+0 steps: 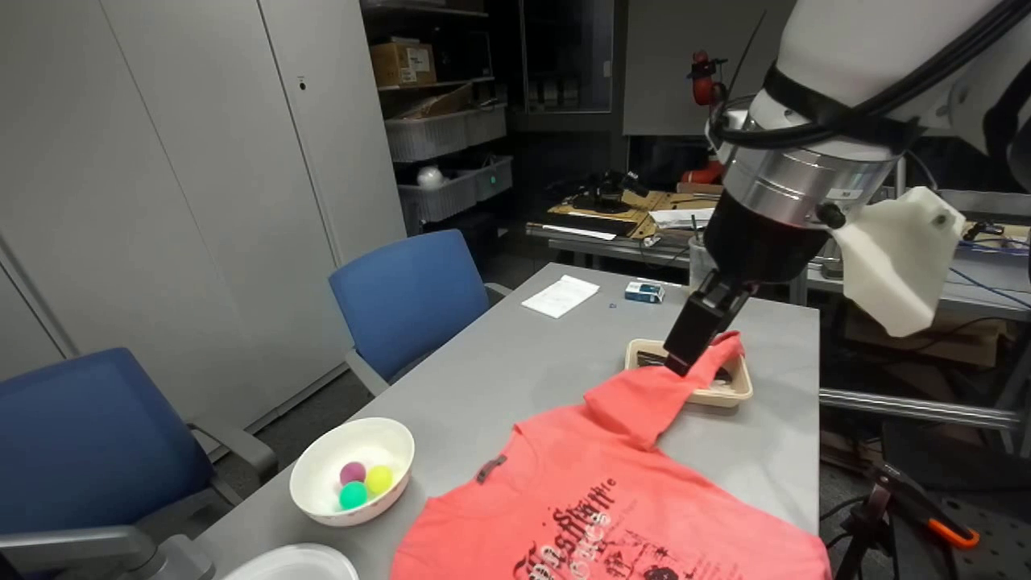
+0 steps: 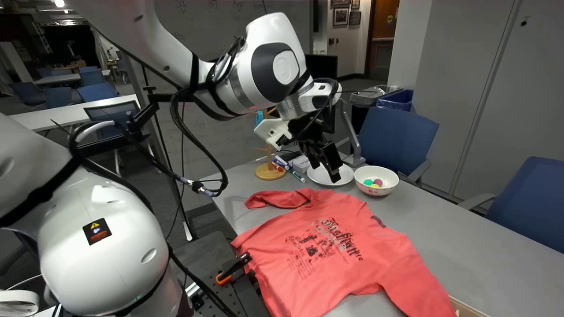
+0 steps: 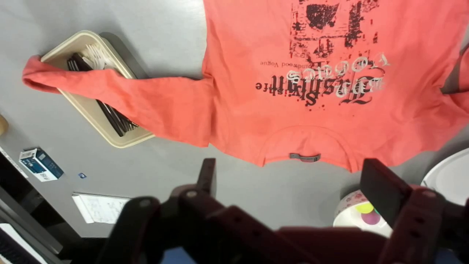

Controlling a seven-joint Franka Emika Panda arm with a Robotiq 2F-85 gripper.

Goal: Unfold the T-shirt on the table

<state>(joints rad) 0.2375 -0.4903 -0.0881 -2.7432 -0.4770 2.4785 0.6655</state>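
The coral-red T-shirt lies mostly spread, lettering up, on the light-grey table. It shows also in an exterior view and the wrist view. One sleeve stretches out across a cutlery tray. The other sleeve is bent and rumpled. The collar, with a grey tag, is between my fingers in the wrist picture. My gripper is open, empty and above the table, apart from the cloth. It shows also in both exterior views.
A white bowl with coloured balls and a white plate stand near the collar side. A wooden stand and markers are beyond the bent sleeve. A small blue box and paper lie at the tray end.
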